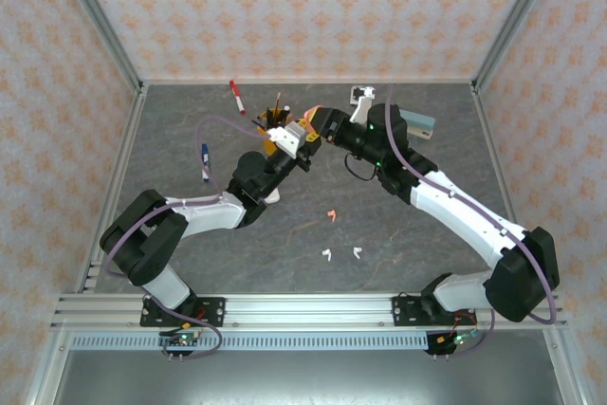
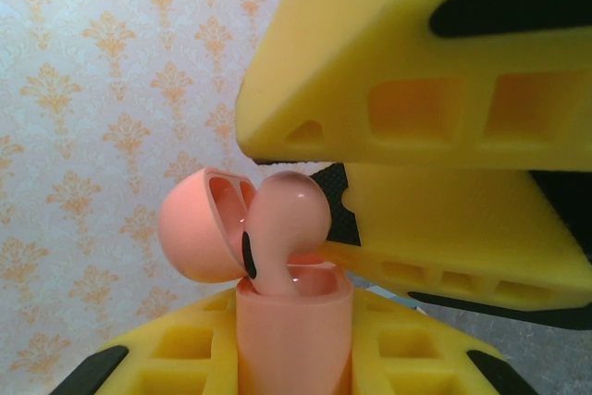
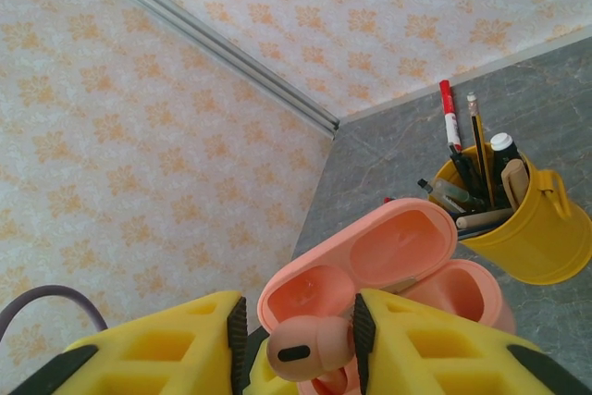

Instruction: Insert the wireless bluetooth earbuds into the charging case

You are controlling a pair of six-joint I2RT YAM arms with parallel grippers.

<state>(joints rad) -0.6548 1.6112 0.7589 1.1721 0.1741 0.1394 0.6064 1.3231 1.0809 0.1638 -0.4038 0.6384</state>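
My left gripper (image 2: 294, 363) is shut on the upright salmon-pink charging case (image 2: 294, 326), whose lid (image 2: 194, 228) hangs open. A pink earbud (image 2: 289, 215) stands stem-down in the case's mouth. My right gripper (image 3: 301, 335) straddles that earbud (image 3: 310, 351). Its right pad touches the bud and a small gap shows at its left pad, so the jaws stand open. Both grippers meet above the table's far middle, left gripper (image 1: 287, 146) and right gripper (image 1: 318, 126). On the table lie another pink earbud (image 1: 331, 215) and two white earbuds (image 1: 325, 255) (image 1: 358, 252).
A yellow cup of pens (image 3: 523, 228) stands just left of the case, the same cup (image 1: 277, 120) at the table's back. A red marker (image 1: 236, 97), a blue pen (image 1: 205, 160), a white object (image 1: 363, 95) and a teal block (image 1: 418, 125) lie around the far half.
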